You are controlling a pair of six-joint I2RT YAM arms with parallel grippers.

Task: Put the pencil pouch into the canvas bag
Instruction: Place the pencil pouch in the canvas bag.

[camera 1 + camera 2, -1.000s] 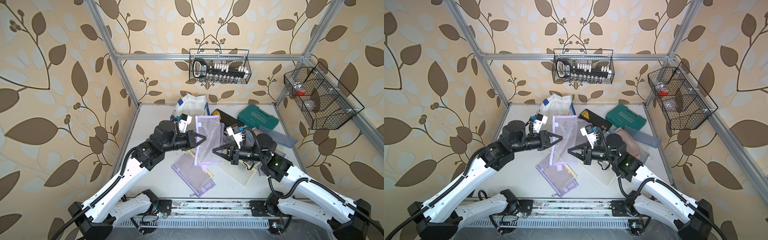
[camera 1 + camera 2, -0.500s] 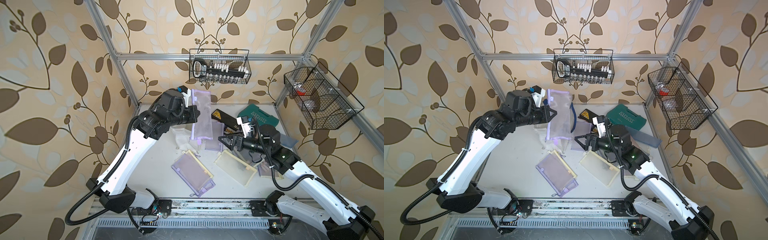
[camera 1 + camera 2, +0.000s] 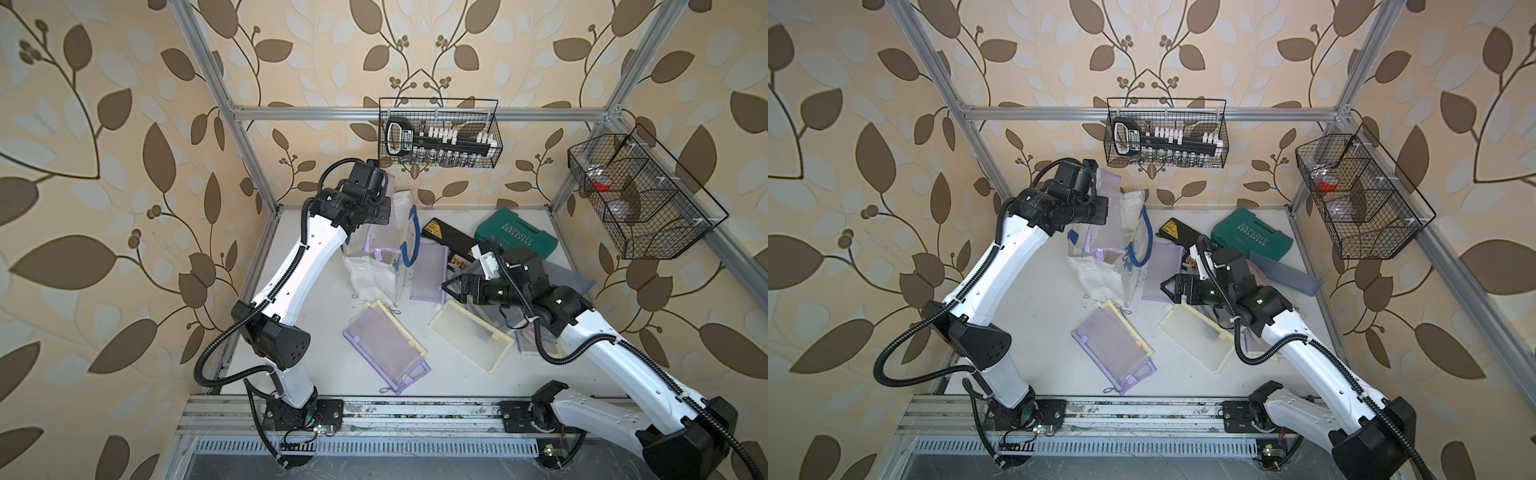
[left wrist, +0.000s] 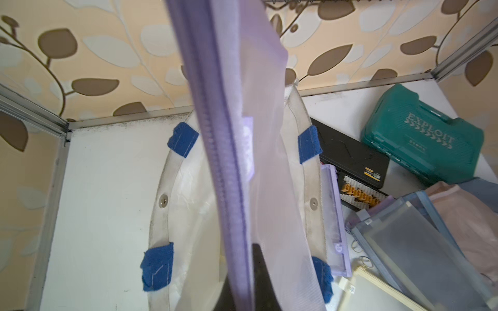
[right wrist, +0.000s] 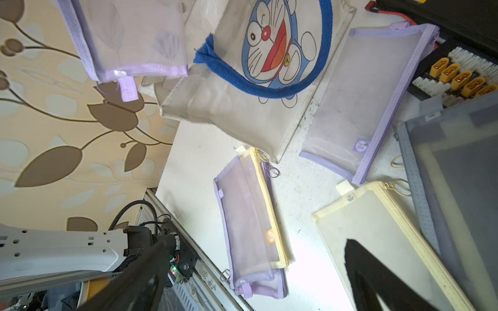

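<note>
At the upper left of the surface, in both top views, the left arm (image 3: 299, 266) reaches toward the back wall. The left jaws are clamped together on the pencil pouch (image 3: 376, 243).

The pouch is a purple mesh sleeve with a zipper along one long edge. It hangs vertically from the jaws, over the open mouth of the canvas bag (image 3: 370, 282). In the left wrist view the pouch (image 4: 242, 134) sits between the two rims of the bag (image 4: 161, 204). Whether its lower end has entered the mouth cannot be told.

**Handling (judged):**
- The pouch looks empty, light, soft and limp, so it should fold or swing rather than keep its shape.
- The mesh should not slip, and nothing about the pouch appears fragile.
- Hold it at the stiffer zipper edge near one end, so the body hangs straight.
- The bag is also soft, and its rim may collapse if the pouch pushes on it.

Right of the bag, other pouches lie flat on the surface:
- A purple one (image 3: 428, 270) lies just beside the bag.
- A purple-and-cream pair (image 3: 384, 349) lies toward the lower centre of the frame.
- A cream one (image 3: 469, 336) lies right of that pair.

The right jaws stand wide apart and empty, beside the flat purple pouch and well apart from the held pouch. At the upper right lies a green tool case (image 3: 515, 237).
</note>
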